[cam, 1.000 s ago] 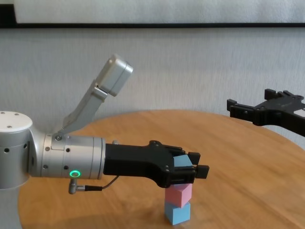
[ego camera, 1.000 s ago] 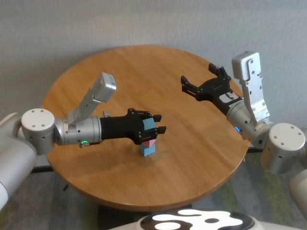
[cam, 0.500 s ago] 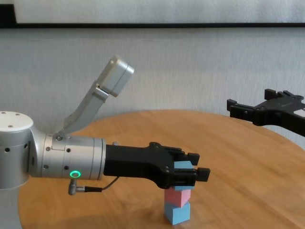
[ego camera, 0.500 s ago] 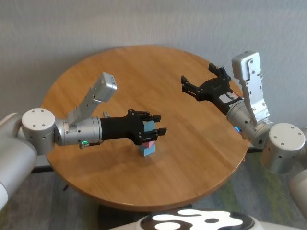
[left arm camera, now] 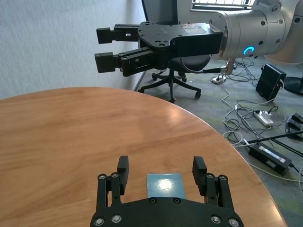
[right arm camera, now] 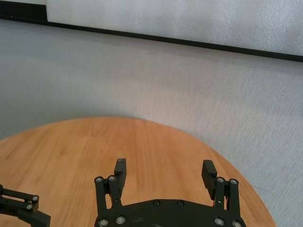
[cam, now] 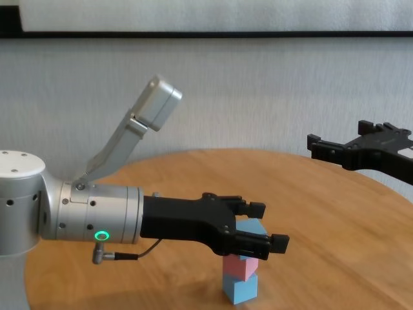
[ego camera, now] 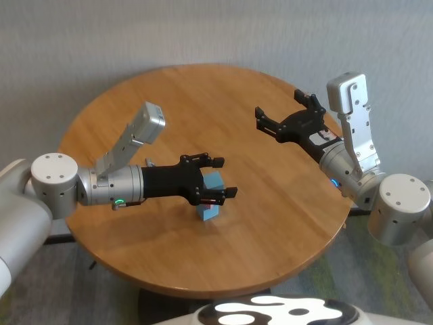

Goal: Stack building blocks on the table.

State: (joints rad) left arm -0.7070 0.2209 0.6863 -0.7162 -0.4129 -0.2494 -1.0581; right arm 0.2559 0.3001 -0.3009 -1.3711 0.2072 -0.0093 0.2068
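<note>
Matte cubes stood stacked on the glossy wood-grain table's [ego camera: 270,223] front half: light blue top block [cam: 253,227], pink block [cam: 244,267], light blue bottom block [cam: 241,289]. Left gripper [cam: 261,226] straddled the top block, fingers released. Right gripper [ego camera: 279,114] hovered open beyond the stack.

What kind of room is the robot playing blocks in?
Probably an office or a robot lab. Past the round wooden table stand a black office chair on wheels and a tangle of cables with a power strip on grey carpet.
</note>
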